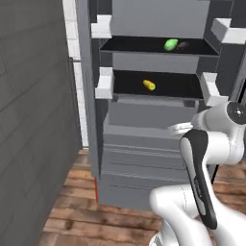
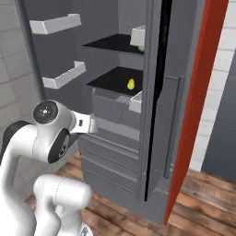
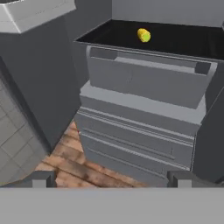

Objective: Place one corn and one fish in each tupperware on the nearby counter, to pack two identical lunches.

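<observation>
The yellowish corn [image 1: 149,85] lies alone on the lower black shelf [image 1: 182,89] of the open fridge [image 1: 144,158], above its grey drawers [image 3: 140,131]; the lime-green corn [image 1: 170,45] sits on the upper shelf [image 1: 129,45] just beside a dark fish [image 1: 182,45]. Nothing looks packed yet — judging by this, both lunches remain to be filled. The gripper [image 3: 111,177] hangs well short of the shelves, jaws spread wide and empty. No brand, label or writing can be read anywhere — the small lettering on the arm is too blurred.
</observation>
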